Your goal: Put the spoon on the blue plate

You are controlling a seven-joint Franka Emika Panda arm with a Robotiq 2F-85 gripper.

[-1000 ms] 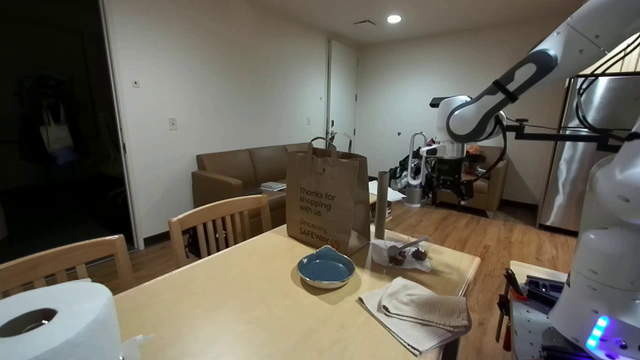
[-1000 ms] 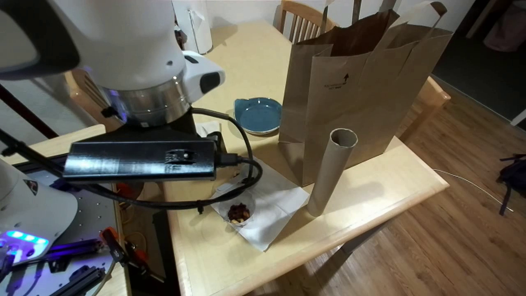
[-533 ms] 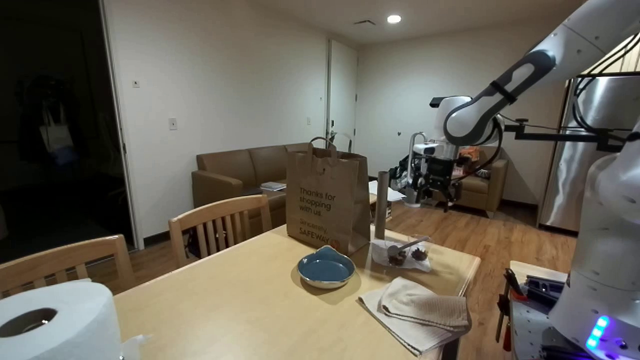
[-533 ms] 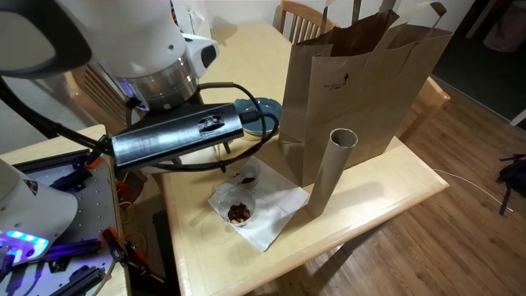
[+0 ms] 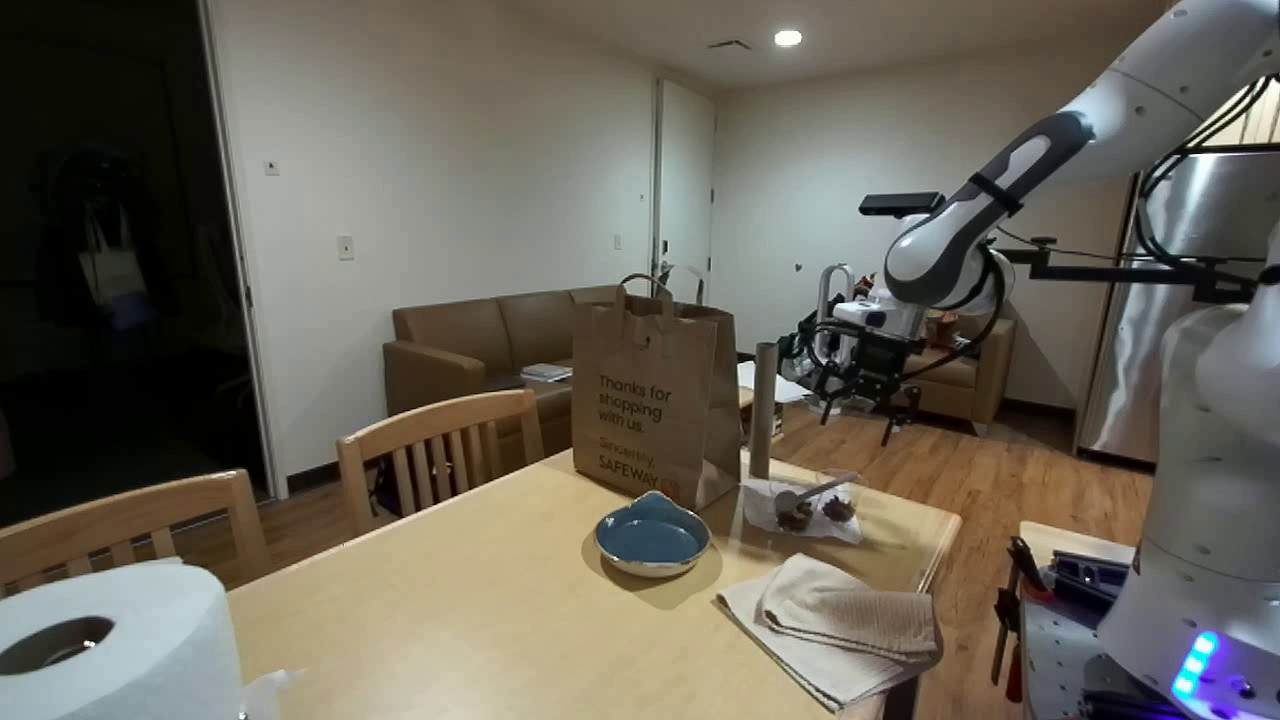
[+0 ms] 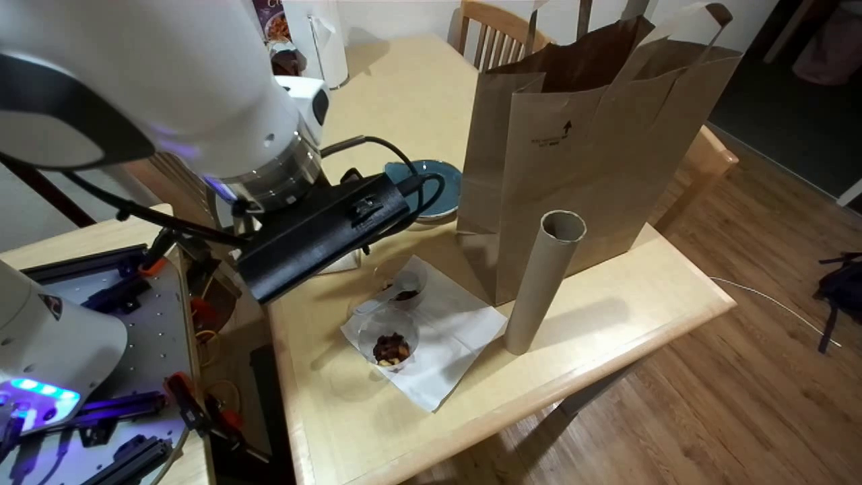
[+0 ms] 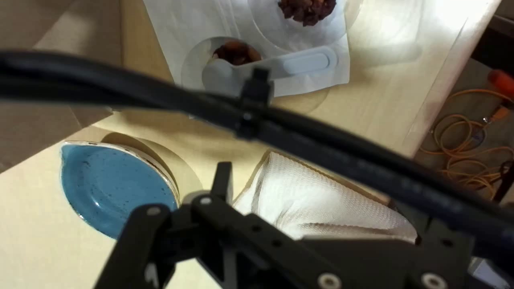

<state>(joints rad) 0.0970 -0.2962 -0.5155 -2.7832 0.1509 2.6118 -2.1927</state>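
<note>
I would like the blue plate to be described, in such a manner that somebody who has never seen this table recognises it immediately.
On the pale table, find the tall brown paper bag. Near its foot sits the blue plate, round and shallow with one pointed lip on its rim. Unlike the white paper sheet and folded cloth nearby, it is glossy blue inside.

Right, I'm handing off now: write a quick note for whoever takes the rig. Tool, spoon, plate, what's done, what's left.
Tool: open, holding nothing, raised above the table.
Spoon: bowl end at a transparent cup on the white paper; in it or across its rim, I can't tell.
Blue plate: on the table, beside the brown paper bag.
Done: nothing grasped, spoon not on the plate yet.
Left: pick up the spoon, set it on the plate.
</note>
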